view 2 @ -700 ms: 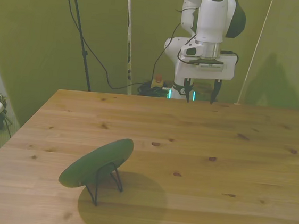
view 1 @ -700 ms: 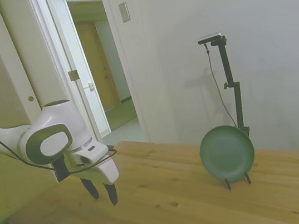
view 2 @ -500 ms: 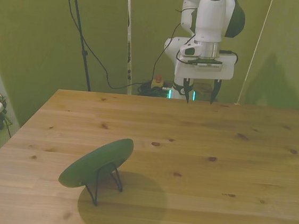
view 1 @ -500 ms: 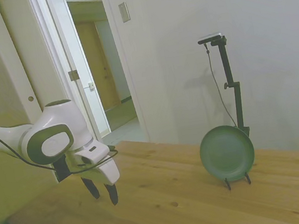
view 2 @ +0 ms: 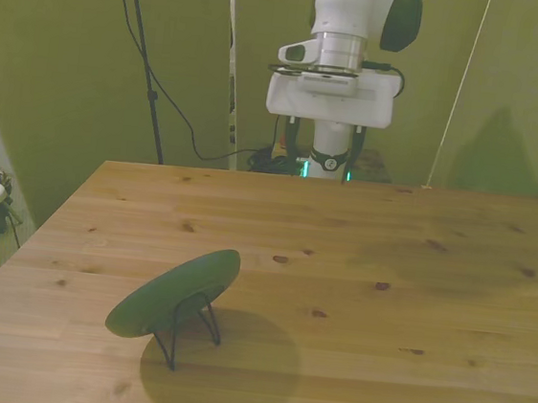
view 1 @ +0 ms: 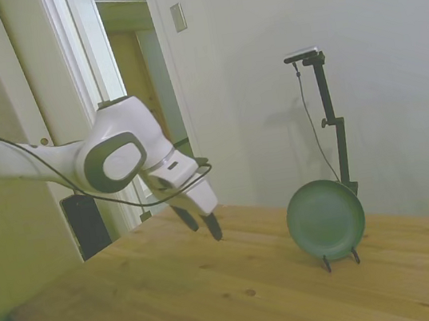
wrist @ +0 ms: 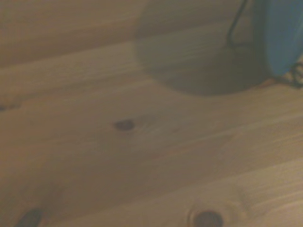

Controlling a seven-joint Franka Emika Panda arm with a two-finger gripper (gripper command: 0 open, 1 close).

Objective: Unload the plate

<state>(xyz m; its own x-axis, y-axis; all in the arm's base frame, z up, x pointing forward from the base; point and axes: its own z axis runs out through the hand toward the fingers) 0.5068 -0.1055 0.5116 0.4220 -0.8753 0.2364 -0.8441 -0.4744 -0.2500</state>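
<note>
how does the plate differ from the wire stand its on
The plate is a solid round dark green disc; the wire stand is thin black wire with open gaps. The plate leans tilted on edge, off the table; the stand's feet rest on the wood and carry it. The plate is far wider than the stand. Both sit apart from the gripper.

Desk: pale pine boards with dark knots, bare grain.
Wall: plain white in the side view, with a small grey wall plate at 11 o'clock.
Doorway: white frame, open onto a corridor with a wooden door.
Backdrop: olive green in the front view, with black cables hanging at 10 o'clock.
</note>
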